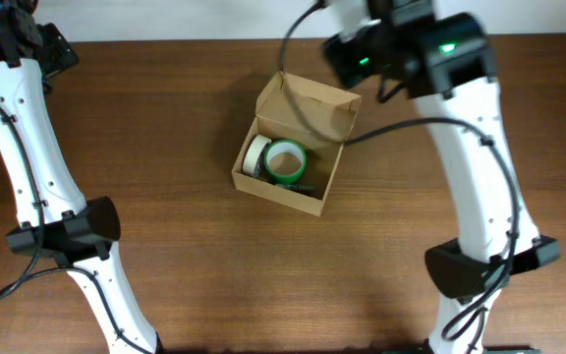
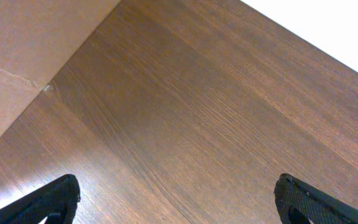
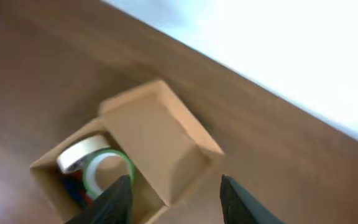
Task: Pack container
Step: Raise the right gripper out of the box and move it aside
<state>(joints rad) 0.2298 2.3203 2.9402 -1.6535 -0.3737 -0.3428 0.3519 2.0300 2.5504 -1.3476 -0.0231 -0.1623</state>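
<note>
One brown wooden worktop (image 1: 185, 246) carries the whole scene, and it is bare apart from a single box near its middle. The left arm (image 1: 28, 167) and the right arm (image 1: 480, 167) rise from the near edge on either side, which leaves the centre free for the work.

The container (image 1: 273, 195) sits flat on the worktop between the arms, turned at a slant. Its flap (image 1: 312, 106) stands up at the far right side, so the inside is exposed from above and things can go in or be checked. The flap will have to fold down before the packing counts as done, I judge.

Inside, a green roll (image 1: 285, 160) lies flat with a white roll (image 1: 255, 155) tucked against it on the left. Something darker shows under them, too small to make out.

The right claw (image 3: 174, 180) hovers above the raised flap, parted and gripping nothing. From there it looks placed to push the flap shut, though that is only a guess. The left claw (image 2: 178, 183) hangs over bare wood well away from the box, spread wide with nothing between its fingers, seemingly parked clear of the other arm's path
</note>
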